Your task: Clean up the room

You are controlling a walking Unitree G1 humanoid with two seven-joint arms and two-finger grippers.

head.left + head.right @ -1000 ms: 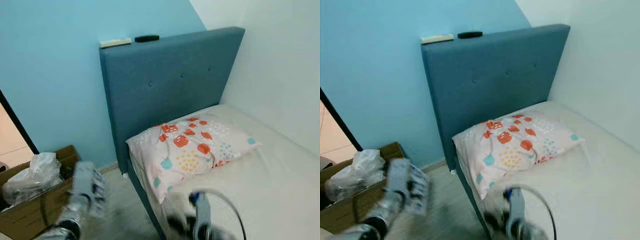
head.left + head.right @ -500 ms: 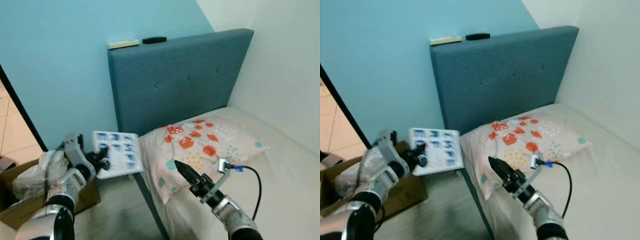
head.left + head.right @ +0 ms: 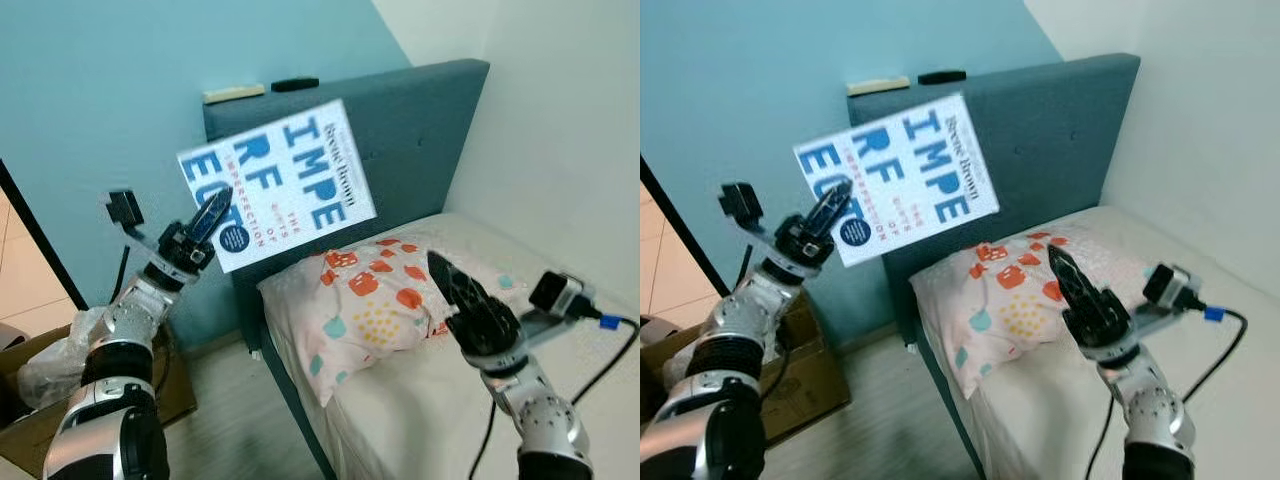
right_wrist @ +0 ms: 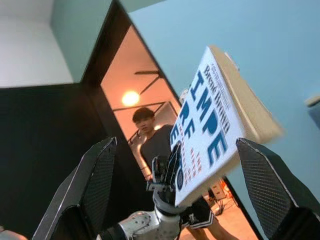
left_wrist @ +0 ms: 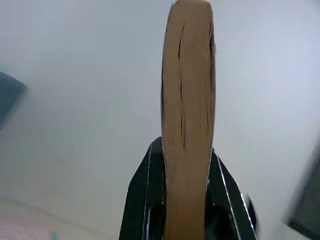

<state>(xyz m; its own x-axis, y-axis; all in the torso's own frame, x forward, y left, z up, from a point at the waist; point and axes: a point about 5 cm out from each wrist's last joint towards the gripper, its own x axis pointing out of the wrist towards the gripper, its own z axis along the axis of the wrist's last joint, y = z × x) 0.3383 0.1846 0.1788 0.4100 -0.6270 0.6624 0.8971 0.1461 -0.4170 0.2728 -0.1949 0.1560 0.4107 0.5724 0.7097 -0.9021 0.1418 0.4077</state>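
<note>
A white book (image 3: 280, 180) with big blue letters on its cover is held up in front of the blue headboard (image 3: 420, 140). My left gripper (image 3: 210, 215) is shut on the book's lower left corner. In the left wrist view, the tan page edge of the book (image 5: 187, 125) is clamped between the two black fingers (image 5: 137, 200). My right gripper (image 3: 445, 280) is raised over the bed, pointing up toward the book and apart from it. Its fingers (image 4: 97, 185) stand wide apart with nothing between them.
A patterned pillow (image 3: 380, 300) lies on the white mattress (image 3: 420, 410). A pale flat item (image 3: 234, 93) and a black one (image 3: 294, 84) rest on top of the headboard. A cardboard box (image 3: 30, 430) with a plastic bag (image 3: 50, 360) stands at left. A person (image 4: 150, 130) stands in the doorway.
My left arm has lifted the book from low beside the bed to headboard height, cover now facing me. The right gripper has risen and moved right over the mattress.
</note>
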